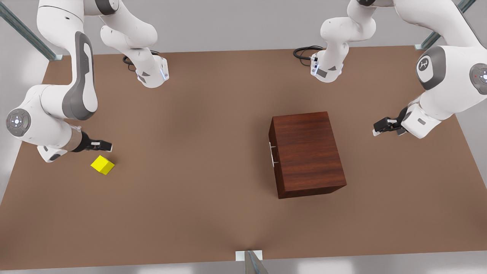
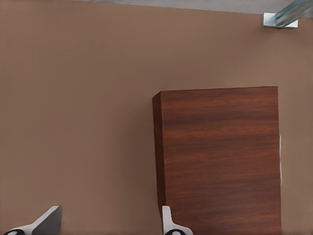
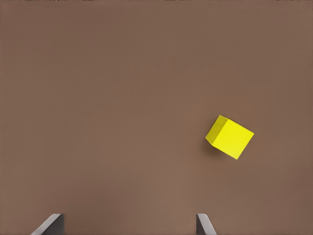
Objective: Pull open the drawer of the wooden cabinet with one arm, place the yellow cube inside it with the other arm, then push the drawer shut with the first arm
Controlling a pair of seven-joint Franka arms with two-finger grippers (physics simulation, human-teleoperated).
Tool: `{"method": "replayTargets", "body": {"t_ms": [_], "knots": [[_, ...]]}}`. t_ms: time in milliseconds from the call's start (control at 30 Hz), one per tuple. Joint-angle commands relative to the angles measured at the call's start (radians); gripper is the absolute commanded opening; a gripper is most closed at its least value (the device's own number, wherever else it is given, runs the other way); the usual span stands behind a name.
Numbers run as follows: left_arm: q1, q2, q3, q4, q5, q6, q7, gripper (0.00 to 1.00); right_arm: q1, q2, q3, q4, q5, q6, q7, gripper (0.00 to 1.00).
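While the wooden cabinet [image 1: 307, 153] stands toward the bench's [image 1: 190, 213] right edge in the front view, its drawer [image 1: 272, 152] flush and closed, we see the yellow cube [image 1: 102, 164] near the opposite edge. The right gripper [image 1: 103, 145] hangs just beside the cube, fingers [image 3: 51, 224] spread. The left gripper [image 1: 380, 126], also spread, waits beside the cabinet. We read no writing anywhere.
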Motion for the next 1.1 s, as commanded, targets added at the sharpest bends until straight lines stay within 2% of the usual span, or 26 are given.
{"method": "replayTargets", "body": {"t_ms": [0,100,167,233,300,367,400,467,500,567,667,933,1067], "knots": [[0.001,-0.002,-0.001,-0.001,-0.006,0.001,-0.021,1.0,0.0,-0.001,0.0,0.001,0.001,0.036,0.007,1.0],[0.0,-0.001,-0.022,0.009,-0.003,0.001,-0.021,1.0,-0.001,0.045,-0.003,0.063,0.002,-0.002,0.019,1.0],[-0.048,-0.001,-0.035,0.011,0.042,0.001,-0.022,1.0,-0.063,0.042,-0.012,0.067,0.005,-0.028,0.017,1.0],[-0.219,0.001,-0.036,0.011,0.106,0.001,-0.22,1.0,-0.09,0.035,-0.032,0.068,-0.004,-0.076,0.014,1.0],[-0.489,0.073,-0.035,0.031,0.238,0.001,-0.509,1.0,-0.092,0.03,-0.068,0.068,-0.003,-0.09,0.02,1.0],[-0.56,0.095,-0.036,0.02,0.235,0.006,-0.509,1.0,-0.092,0.031,-0.094,0.065,-0.004,-0.094,0.033,1.0],[-0.563,0.179,-0.033,0.093,0.244,0.026,-0.703,1.0,-0.092,0.038,-0.123,0.066,0.004,-0.09,0.065,1.0],[-0.68,0.443,-0.039,0.376,0.315,0.015,-1.047,1.0,-0.144,0.053,-0.132,0.066,0.025,-0.071,0.063,1.0],[-0.686,0.513,-0.035,0.448,0.315,0.026,-1.07,1.0,-0.159,0.074,-0.132,0.066,0.033,-0.044,0.065,1.0],[-0.643,0.581,-0.031,0.459,0.312,0.162,-1.069,1.0,-0.17,0.111,-0.132,0.07,0.065,-0.024,0.065,1.0],[-0.606,0.619,-0.03,0.459,0.312,0.25,-1.067,1.0,-0.169,0.177,-0.132,0.103,0.063,-0.016,0.1,1.0],[-0.677,0.674,-0.028,0.442,0.499,0.168,-1.125,1.0,-0.169,0.298,-0.131,0.105,0.094,0.142,0.116,1.0],[-0.698,0.694,-0.027,0.433,0.504,0.167,-1.13,1.0,-0.169,0.323,-0.131,0.103,0.096,0.157,0.116,1.0]]}}
